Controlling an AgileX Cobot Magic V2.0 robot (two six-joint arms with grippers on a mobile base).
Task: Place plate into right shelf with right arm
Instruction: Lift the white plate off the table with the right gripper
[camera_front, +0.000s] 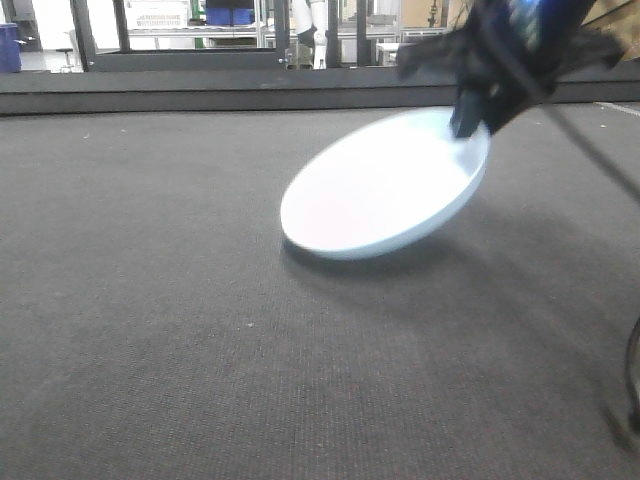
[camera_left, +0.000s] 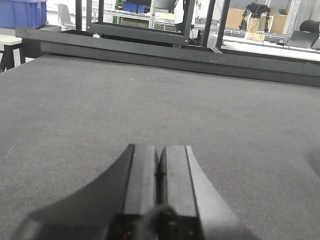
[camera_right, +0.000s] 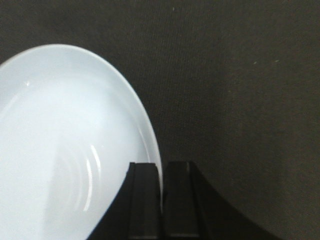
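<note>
The plate (camera_front: 385, 185) is plain white, round and shallow, with no pattern. It hangs tilted over the dark grey desk (camera_front: 150, 330), its far right edge raised and its near left edge low above its own shadow. I cannot tell whether that low edge touches the desk.

The front view shows this tilt and the blurred right end effector (camera_front: 470, 115) at the raised edge. The right wrist view shows the grip instead: the right end effector (camera_right: 161, 167) is pinched nearly closed, with the thin rim of the plate (camera_right: 65, 145) caught between its two black fingers (camera_right: 145, 200). Faint rings show in the plate's glaze.

Only the left wrist view shows the left end effector (camera_left: 159, 150), low over bare desk, its fingers pressed together and holding nothing.
</note>
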